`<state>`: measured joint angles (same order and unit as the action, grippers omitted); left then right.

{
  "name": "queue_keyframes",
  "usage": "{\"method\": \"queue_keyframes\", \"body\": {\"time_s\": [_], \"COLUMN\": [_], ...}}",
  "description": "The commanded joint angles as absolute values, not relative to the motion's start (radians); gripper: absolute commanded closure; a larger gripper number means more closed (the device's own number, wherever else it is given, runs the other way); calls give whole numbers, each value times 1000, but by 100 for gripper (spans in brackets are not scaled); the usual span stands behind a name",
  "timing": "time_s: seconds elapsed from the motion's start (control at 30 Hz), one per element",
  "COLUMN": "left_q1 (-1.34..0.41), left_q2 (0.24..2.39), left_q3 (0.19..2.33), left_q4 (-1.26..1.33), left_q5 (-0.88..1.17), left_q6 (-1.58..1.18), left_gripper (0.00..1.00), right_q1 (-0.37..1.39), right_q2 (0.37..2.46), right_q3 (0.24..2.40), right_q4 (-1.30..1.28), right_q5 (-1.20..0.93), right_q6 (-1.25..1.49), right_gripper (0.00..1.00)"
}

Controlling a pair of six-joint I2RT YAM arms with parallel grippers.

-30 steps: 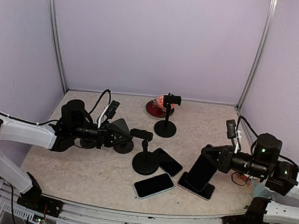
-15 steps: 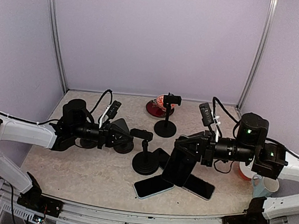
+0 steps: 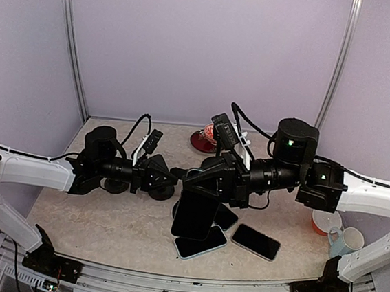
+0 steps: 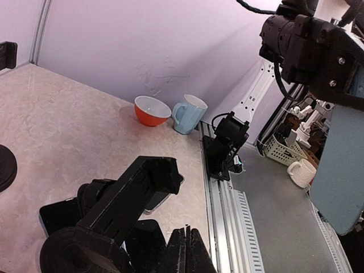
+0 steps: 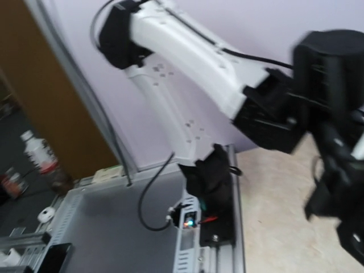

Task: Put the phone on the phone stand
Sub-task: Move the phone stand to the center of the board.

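black phone (image 3: 194, 215) grasped in right end effector (image 3: 199, 188), three other phones (image 3: 256, 241) lying flat, left end effector (image 4: 185, 249) clenched

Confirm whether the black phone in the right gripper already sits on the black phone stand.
No: the black phone hangs clamped in the right gripper, off the phone stand.

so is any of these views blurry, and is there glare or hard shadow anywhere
top external: sharp and evenly lit, only soft shadows on the beige marbled tabletop, no glare; left wrist: crisp on the black phone stand and orange bowl, with the slate-grey smartphone cropped by the right edge; right wrist: clearly motion-blurred, the white and black left arm smeared.
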<state>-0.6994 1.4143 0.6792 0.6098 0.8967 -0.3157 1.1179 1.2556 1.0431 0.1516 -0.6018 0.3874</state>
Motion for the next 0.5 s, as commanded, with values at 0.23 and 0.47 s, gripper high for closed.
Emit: {"method": "queue_keyframes", "body": {"time_s": [0.23,0.47], "left_q1": [-687,-641], "left_q2": [1401,1389], "left_q3": [706,686], "left_q4": [596,678], "left_q5": [912,998], "left_q6": [-295,-357], "left_gripper": [96,59], "right_q1": [1129,1126], "right_q2": [1274,1190], "right_q3": [1156,1123], "right_q4": [183,161], "right_q5": [-692,-632], "right_q6": [286,279], "right_gripper": [100,100]}}
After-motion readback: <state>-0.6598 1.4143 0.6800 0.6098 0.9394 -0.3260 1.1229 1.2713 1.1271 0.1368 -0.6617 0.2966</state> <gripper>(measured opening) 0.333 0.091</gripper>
